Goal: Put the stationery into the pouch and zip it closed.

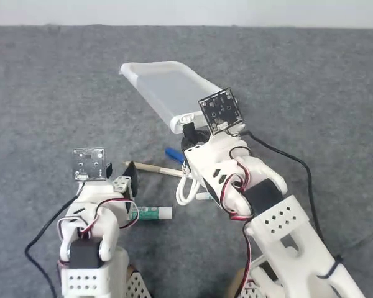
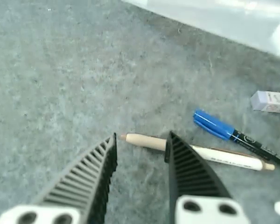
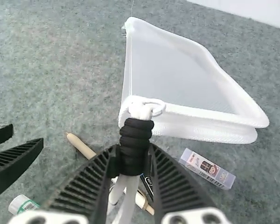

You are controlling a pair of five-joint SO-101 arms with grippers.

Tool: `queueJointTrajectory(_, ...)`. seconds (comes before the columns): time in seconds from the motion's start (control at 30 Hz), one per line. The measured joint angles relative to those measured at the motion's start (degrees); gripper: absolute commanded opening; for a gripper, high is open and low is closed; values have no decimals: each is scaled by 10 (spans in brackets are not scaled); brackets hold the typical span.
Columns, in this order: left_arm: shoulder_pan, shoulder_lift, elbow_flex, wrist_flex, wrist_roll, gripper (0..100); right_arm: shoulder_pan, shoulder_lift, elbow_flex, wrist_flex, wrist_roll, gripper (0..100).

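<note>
Pouch (image 3: pixel 177 79): light, floppy, prob. slippery; best held by cord (image 3: pixel 136 133), my R gripper (image 3: pixel 132 148) clamped there, L gripper (image 2: pixel 143 135) fingers apart over pencil (image 2: pixel 149 143).

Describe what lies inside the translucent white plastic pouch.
Nothing shows through the translucent white plastic pouch; it looks empty. The white eraser and blue-capped pen lie outside it. The corner behind the right gripper is hidden.

Pouch (image 3: pixel 177 84) frosted translucent plastic; table (image 1: pixel 50 93) covering grey, felt-like, matt.
</note>
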Motion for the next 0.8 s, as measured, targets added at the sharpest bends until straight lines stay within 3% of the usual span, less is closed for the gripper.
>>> queueJointTrajectory(0.37,14,0,-142,0,-38,176,0,0,0,0,0,6)
queueJointTrajectory(0.57,90,0,-148,26,-57,269,0,0,0,0,0,6)
queueJointTrajectory(0.8,113,0,-145,-13,-57,274,-6,0,0,0,4,6)
